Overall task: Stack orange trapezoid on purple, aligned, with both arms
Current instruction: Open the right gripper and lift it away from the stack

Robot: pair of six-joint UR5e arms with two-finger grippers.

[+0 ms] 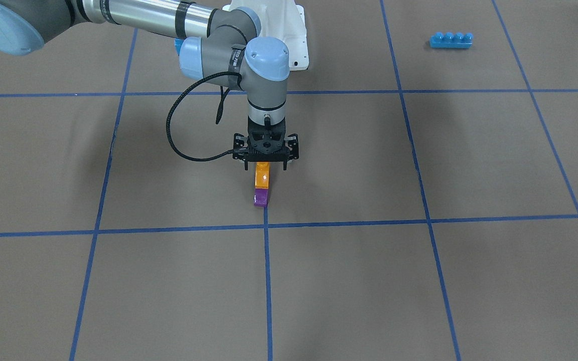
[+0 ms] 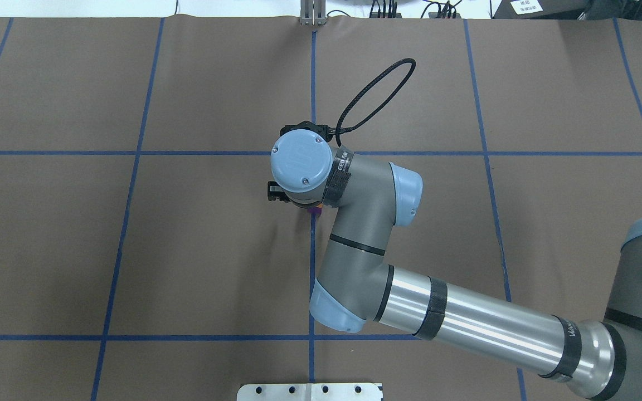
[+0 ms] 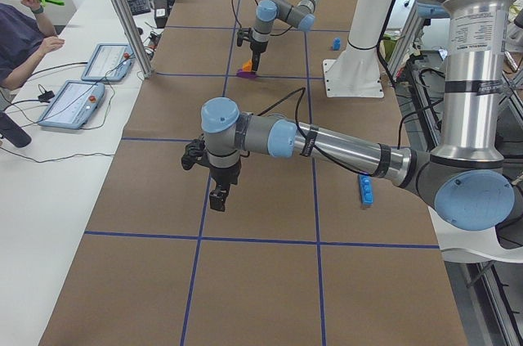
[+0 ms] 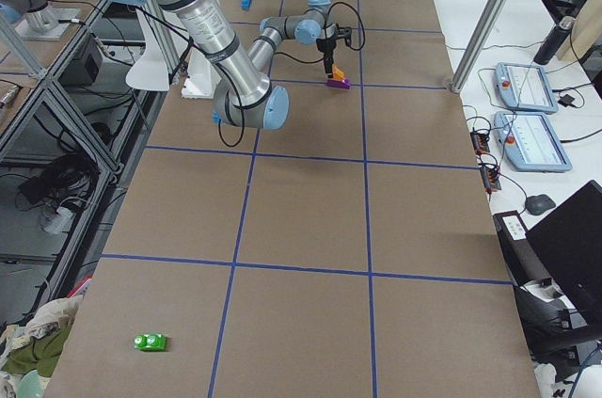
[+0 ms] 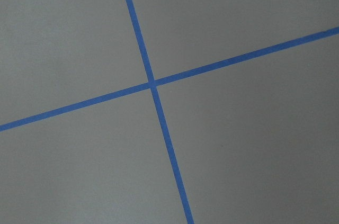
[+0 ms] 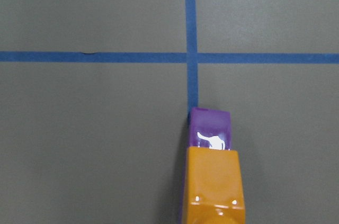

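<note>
Orange trapezoid (image 1: pixel 261 175) sits directly on top of the purple (image 1: pixel 261 198) on the counter (image 1: pixel 419 281). The two touch and their side edges line up in the front-facing view, though I cannot tell whether it is pressed fully down over the stud. Taking that view from left to right, the right arm (image 1: pixel 168 20) reaches in first and hangs the right gripper (image 1: pixel 265 168) straight above the purple. Its jaws are spread wide, with a gap on either side of the upper block, so it appears to be holding nothing. The step in hand looks like the release. To do it well, the gripper should rise straight up, without a sideways drag that could twist or tip the upper piece, and the two slopes should be checked for a match. A strip of blue tape (image 1: pixel 267 281) runs from just beside the purple toward the camera. Far to the right of the purple, and well apart from it, lies a long blue brick (image 1: pixel 451 40). Nothing crowds the stack. The left gripper (image 3: pixel 216 195) hangs well away from the purple; it is open.
</note>
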